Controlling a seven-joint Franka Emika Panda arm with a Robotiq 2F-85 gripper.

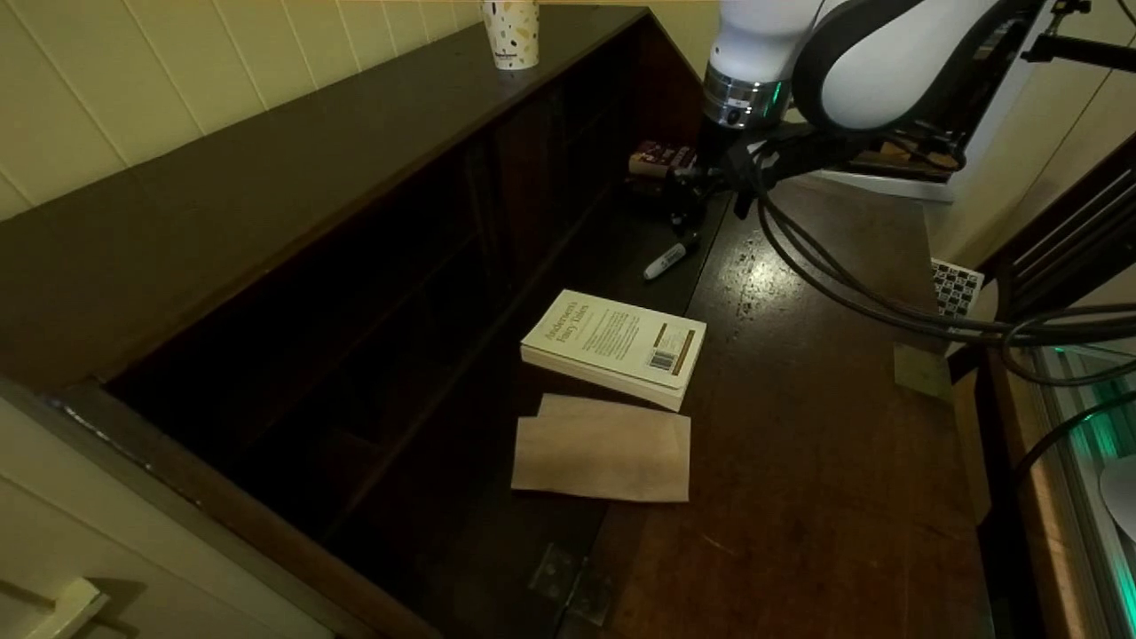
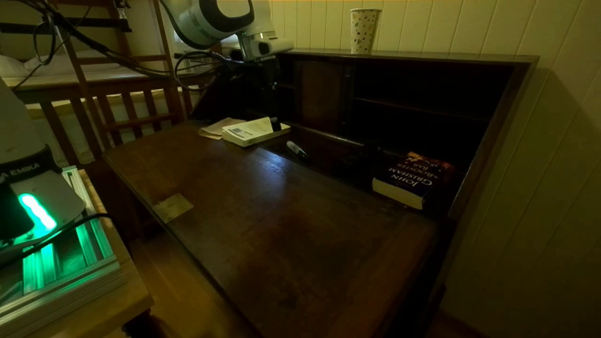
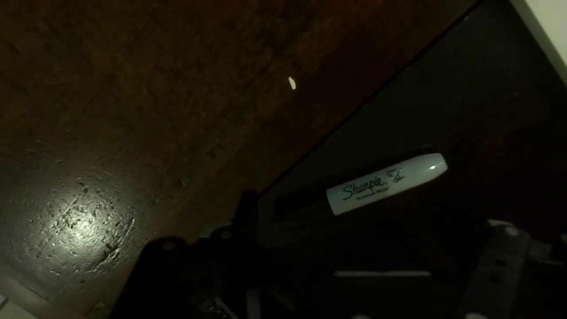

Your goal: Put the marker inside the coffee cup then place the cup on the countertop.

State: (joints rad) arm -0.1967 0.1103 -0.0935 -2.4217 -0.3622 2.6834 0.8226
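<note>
Dark brown wood forms the worktop [image 1: 799, 497] before us, with a raised ledge [image 1: 293, 177] running along the wall [image 1: 98, 80]. The arm [image 1: 879, 75] hangs over the worktop. We see brown paper [image 1: 612, 457] just beside a white book [image 1: 621, 342], and a thick dark book [image 2: 413, 176] well apart from both. Upright on the ledge stands the spotted cup [image 2: 364, 30]. In the wrist view we find the fingers [image 3: 507, 252] spread apart; near them the marker [image 3: 387, 184] lies on the worktop, between the two books.
</note>
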